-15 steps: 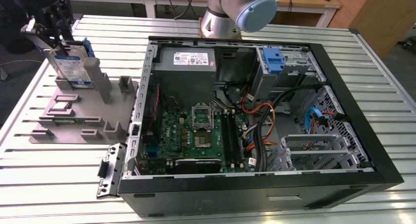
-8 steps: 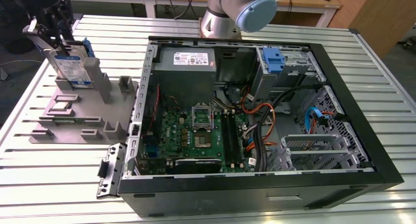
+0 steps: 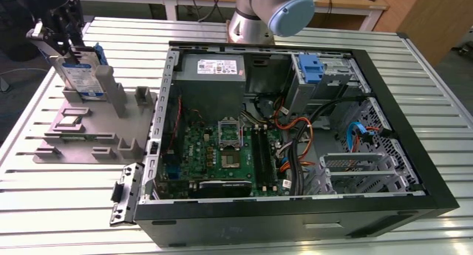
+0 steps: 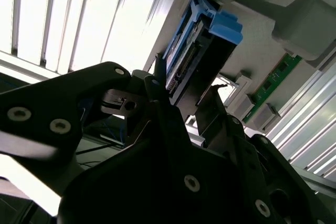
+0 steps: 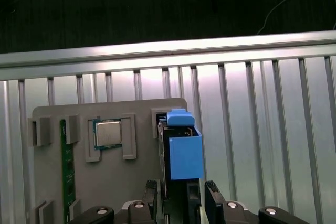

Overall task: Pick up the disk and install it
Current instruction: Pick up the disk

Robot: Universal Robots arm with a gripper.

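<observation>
standing upright in the grey holder (image 3: 77, 138) at the far left of the worktop (image 3: 59, 210), the disk (image 3: 81, 77) is well apart from the open computer case (image 3: 414, 172). the claw (image 3: 70, 56) sits over it from above, its fingers open on either side of the disk.

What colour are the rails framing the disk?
Blue; the rails show best in the first wrist view.

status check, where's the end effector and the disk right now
End effector at the disk, over its top edge. Disk upright in the grey holder. Open computer case beside the holder, not between them.
</observation>
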